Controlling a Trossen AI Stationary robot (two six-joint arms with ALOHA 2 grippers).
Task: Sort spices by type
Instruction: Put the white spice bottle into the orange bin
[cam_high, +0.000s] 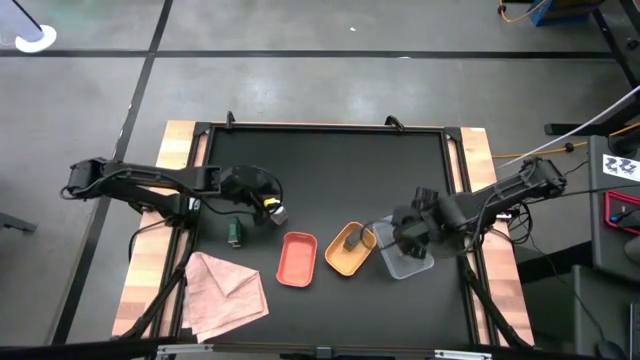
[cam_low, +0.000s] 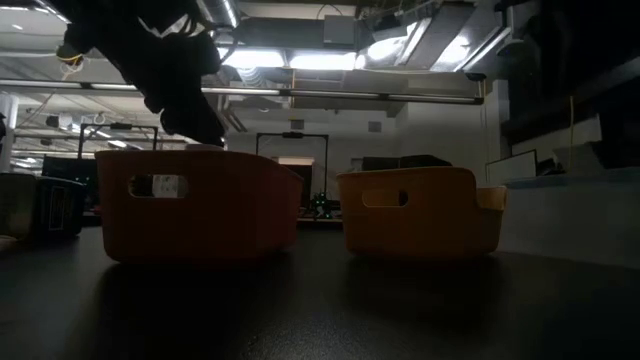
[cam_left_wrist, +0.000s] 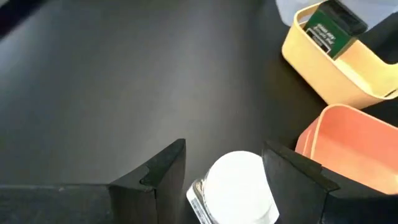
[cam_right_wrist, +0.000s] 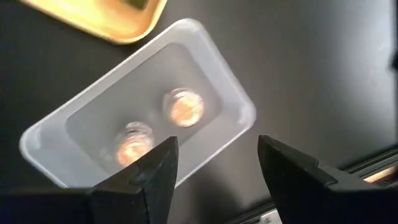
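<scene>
My left gripper (cam_high: 272, 208) (cam_left_wrist: 224, 155) is left of the red tray (cam_high: 297, 258) and shut on the white-capped jar (cam_left_wrist: 239, 186) (cam_high: 279, 214). One dark grey-green jar (cam_high: 234, 233) stands on the table below that arm. The other dark grey-green jar (cam_left_wrist: 329, 28) lies in the yellow tray (cam_high: 350, 250). My right gripper (cam_right_wrist: 217, 146) (cam_high: 405, 238) hovers open above the grey tray (cam_right_wrist: 143, 106), touching nothing. Two pinkish-brown jars (cam_right_wrist: 184, 106) (cam_right_wrist: 132, 143) stand in that tray. My left gripper pinches the white-capped jar between its two fingers (cam_left_wrist: 289, 180), which sit on the jar's sides just under the white cap (cam_left_wrist: 236, 177). The fingers come from above, pointing down at a slant, and the jar is tilted between them. In the low view the gripper (cam_low: 190, 125) is higher than the red tray's rim.
The red tray (cam_low: 200, 205), yellow tray (cam_low: 420, 210) and grey tray (cam_low: 570, 215) stand in a row near the table's near edge. A pink cloth (cam_high: 225, 290) lies at the near left corner. The far half of the black table (cam_high: 330, 165) holds nothing.
</scene>
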